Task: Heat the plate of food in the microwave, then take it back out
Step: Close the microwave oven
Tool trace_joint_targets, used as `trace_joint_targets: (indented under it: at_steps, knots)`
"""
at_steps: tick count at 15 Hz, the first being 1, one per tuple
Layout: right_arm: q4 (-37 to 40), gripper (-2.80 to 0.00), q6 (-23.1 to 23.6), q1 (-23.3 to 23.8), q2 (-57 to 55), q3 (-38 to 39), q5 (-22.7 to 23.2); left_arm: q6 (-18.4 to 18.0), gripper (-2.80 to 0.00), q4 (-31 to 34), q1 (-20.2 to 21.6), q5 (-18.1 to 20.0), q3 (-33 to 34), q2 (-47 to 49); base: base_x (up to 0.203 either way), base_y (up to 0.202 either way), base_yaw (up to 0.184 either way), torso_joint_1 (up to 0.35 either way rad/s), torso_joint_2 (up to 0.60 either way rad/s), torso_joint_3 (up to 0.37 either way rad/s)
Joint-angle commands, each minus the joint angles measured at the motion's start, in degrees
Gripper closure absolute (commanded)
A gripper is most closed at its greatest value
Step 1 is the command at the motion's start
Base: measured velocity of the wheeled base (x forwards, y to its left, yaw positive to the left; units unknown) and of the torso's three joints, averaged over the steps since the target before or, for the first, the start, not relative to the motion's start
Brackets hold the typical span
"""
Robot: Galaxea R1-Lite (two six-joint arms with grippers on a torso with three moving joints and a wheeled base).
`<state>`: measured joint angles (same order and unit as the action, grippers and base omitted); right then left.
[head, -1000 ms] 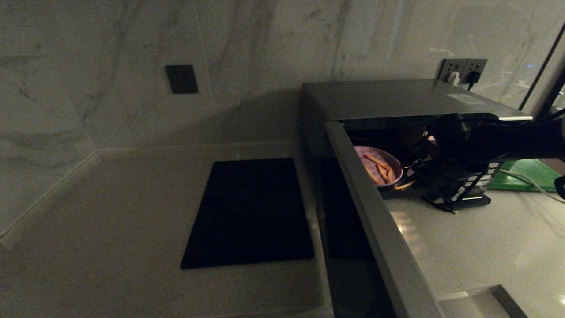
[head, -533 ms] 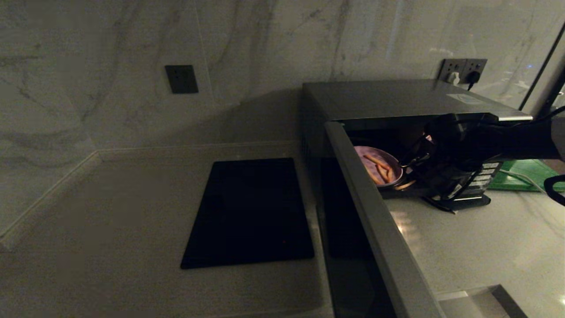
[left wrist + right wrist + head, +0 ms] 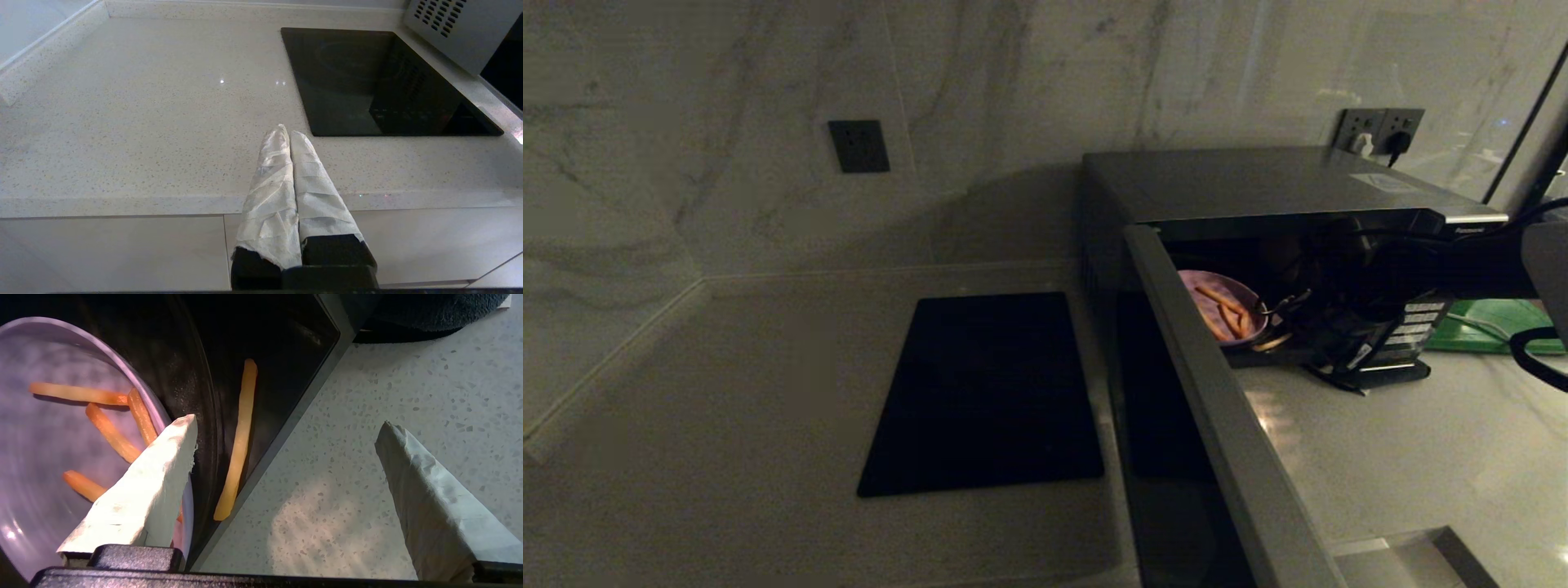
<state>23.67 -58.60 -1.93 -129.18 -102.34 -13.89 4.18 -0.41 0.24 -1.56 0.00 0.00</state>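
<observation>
Two arms noted, left to right. Left gripper point(image 3: 289, 134) parked over the counter point(image 3: 143, 122) beside the black slab point(image 3: 380, 81), wrapped fingers pressed together, holding nothing. Microwave point(image 3: 1258, 184) door swung wide; plate of food point(image 3: 1223, 308) sitting inside near the front edge. Right gripper point(image 3: 286, 441) at the opening, jaws spread wide, empty, one finger point(image 3: 139, 494) over the plate rim. Stray fry point(image 3: 239, 437) lying off the plate. Risk: clumsy rim pinch could tip the plate, spill more fries.

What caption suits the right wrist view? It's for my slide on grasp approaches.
Open right gripper at the microwave mouth, one fingertip over the plate of food; a stray fry lies beside it.
</observation>
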Motion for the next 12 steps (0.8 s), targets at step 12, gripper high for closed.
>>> trace_joint_targets:
  at_steps: [12]
  knots:
    - [0.1,-2.80,0.1,-0.1,-2.0,0.7,1.0,0.0,0.00,0.0,0.0,0.0,0.0,0.1,0.000,0.000,0.000,0.000,0.00,0.000]
